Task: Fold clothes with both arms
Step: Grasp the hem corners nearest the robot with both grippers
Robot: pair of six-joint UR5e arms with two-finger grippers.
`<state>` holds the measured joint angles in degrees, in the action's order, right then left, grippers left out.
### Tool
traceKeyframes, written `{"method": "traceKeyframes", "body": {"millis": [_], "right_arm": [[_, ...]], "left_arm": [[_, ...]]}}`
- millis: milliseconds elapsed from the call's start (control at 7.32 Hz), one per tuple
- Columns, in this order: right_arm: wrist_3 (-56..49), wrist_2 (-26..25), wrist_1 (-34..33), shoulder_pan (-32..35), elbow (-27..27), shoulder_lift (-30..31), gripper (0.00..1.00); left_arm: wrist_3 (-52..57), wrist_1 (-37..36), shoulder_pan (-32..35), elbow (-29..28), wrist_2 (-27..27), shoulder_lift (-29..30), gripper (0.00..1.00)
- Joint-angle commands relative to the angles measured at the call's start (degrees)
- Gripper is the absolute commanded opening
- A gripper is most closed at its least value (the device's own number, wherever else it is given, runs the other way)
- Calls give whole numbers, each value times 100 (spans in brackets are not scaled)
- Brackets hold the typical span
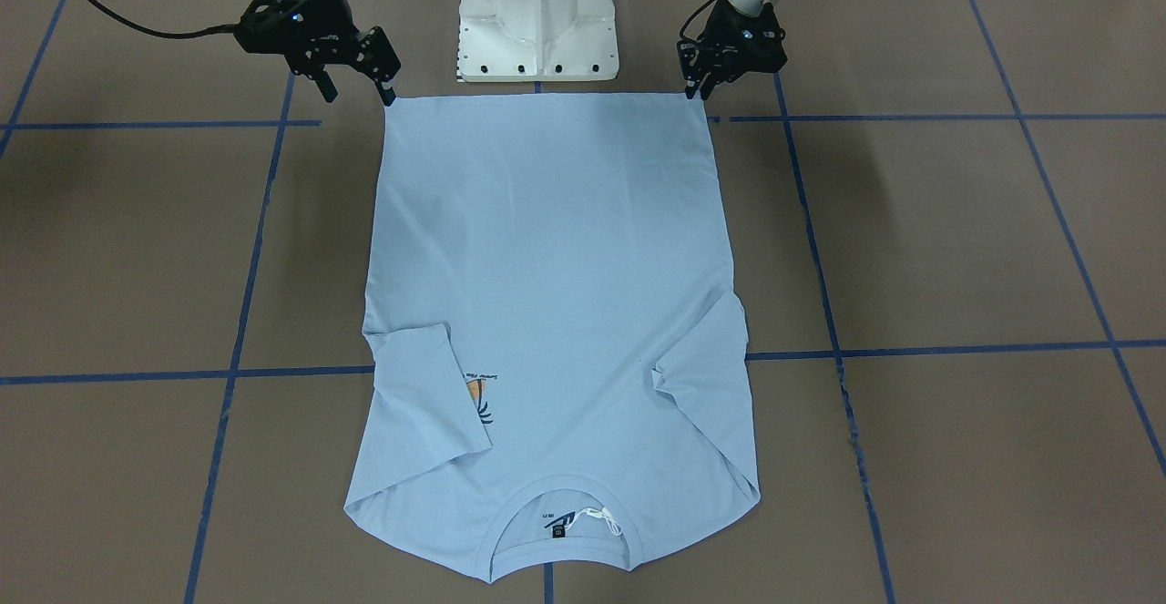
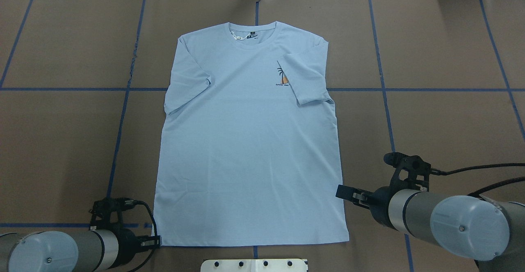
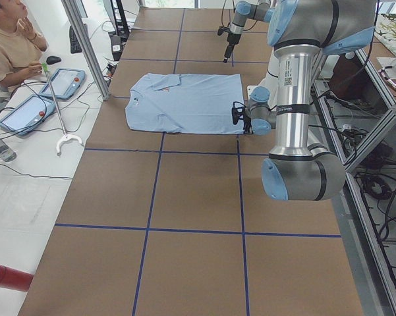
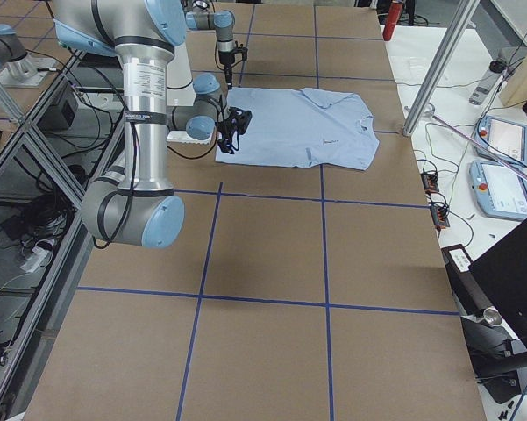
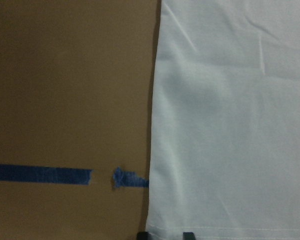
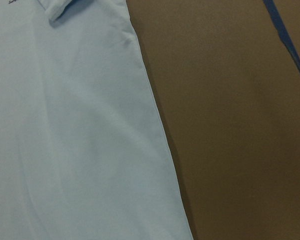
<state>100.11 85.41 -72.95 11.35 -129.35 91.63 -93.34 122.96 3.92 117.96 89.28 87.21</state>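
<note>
The light blue T-shirt (image 2: 250, 149) lies flat and face up on the brown counter (image 2: 430, 120). Its collar (image 2: 252, 47) is at the far edge from the robot and its hem is just in front of the white pedestal base (image 1: 537, 21). The sleeve on the robot's right (image 2: 305, 77) is folded inward onto the chest and covers the edge of the palm-and-sun print (image 2: 282, 77). The opposite sleeve (image 2: 186, 83) lies turned in along the side seam. The left claw (image 1: 698, 90) is low at the left hem corner, jaws a narrow gap apart. Its fingertips (image 5: 142, 235) show just at the hem line in the wrist view. The right claw (image 1: 357, 89) is spread wide, one finger above the shirt's right side edge and the other out over bare counter; it holds nothing. Blue tape lines (image 2: 123, 120) cross the counter under and around the garment.
</note>
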Motion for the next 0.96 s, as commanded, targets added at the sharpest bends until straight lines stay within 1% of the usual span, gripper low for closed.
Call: {"method": "traceKeyframes", "body": {"millis": [0, 137, 273, 410, 547, 683, 820], "right_arm": [[9, -7, 0, -36, 15, 13, 99], [9, -16, 0, -80, 41, 39, 99], [96, -242, -9, -245, 94, 39, 99], [593, -705, 0, -552, 251, 22, 97], [885, -1023, 0, -798, 357, 4, 95], [1027, -1296, -17, -1036, 410, 4, 86], [1429, -1351, -9, -1229, 602, -22, 81]], "left_arm": [[0, 0, -5, 7, -7, 7, 0], [0, 0, -5, 25, -7, 16, 0], [0, 0, 4, 129, -7, 7, 0], [0, 0, 21, 331, 1, 7, 0], [-9, 0, 22, 411, 2, 16, 0], [-44, 0, 13, 420, 2, 42, 0], [-61, 0, 13, 429, 2, 42, 0]]}}
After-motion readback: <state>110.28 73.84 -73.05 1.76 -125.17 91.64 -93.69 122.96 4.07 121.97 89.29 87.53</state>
